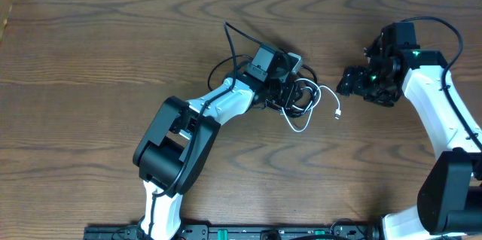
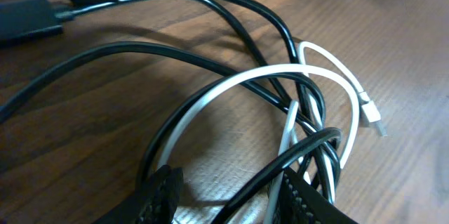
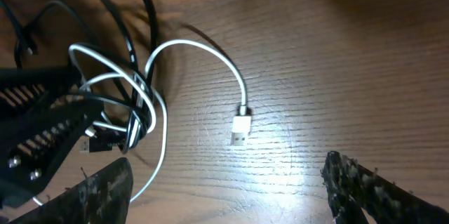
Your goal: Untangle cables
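left gripper [image 2: 231,197] spread around looped black-white cables [image 2: 295,122]

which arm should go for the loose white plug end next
Right. The right gripper, open, hovers just by the white plug, which lies free on the table, apart from the tangle. The left gripper is down over the knotted cables, better placed to anchor them.

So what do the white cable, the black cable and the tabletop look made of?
White cable: smooth plastic or rubber sheath, semi-gloss, bending in soft loops. Black cable: similar jacket, glossier, with light streaks along it. Tabletop: brown wood grain, matte; solid wood or laminate, cannot tell.
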`<state>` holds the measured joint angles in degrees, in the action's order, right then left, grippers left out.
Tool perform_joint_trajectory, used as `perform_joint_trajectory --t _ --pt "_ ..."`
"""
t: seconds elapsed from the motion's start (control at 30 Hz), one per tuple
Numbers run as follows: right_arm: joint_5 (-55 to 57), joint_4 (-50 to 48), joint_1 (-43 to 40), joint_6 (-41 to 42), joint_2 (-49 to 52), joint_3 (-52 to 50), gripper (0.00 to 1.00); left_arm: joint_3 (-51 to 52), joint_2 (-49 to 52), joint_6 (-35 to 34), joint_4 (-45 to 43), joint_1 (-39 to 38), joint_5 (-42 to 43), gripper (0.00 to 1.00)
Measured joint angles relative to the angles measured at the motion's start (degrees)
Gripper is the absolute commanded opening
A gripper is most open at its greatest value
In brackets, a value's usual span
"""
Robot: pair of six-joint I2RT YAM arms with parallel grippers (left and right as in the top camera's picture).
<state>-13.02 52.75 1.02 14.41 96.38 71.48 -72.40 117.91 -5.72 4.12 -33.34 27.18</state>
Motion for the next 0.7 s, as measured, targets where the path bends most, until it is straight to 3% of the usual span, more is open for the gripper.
perform_joint_trajectory --t 0.13,0.4,0.7 --pt "0.0 -0.1 0.3 -0.6 0.0 0.0 0.83 0.0 0.0 0.0 0.0 0.6 1.2 0.4" --pt "0.0 -0.2 0.3 -1.2 0.0 0.0 0.85 0.0 0.0 0.5 0.8 4.0 14.6 0.36" --pt "0.0 -0.2 0.3 -1.7 0.0 0.0 0.87 0.0 0.0 2.4 2.9 4.9 9.3 0.35"
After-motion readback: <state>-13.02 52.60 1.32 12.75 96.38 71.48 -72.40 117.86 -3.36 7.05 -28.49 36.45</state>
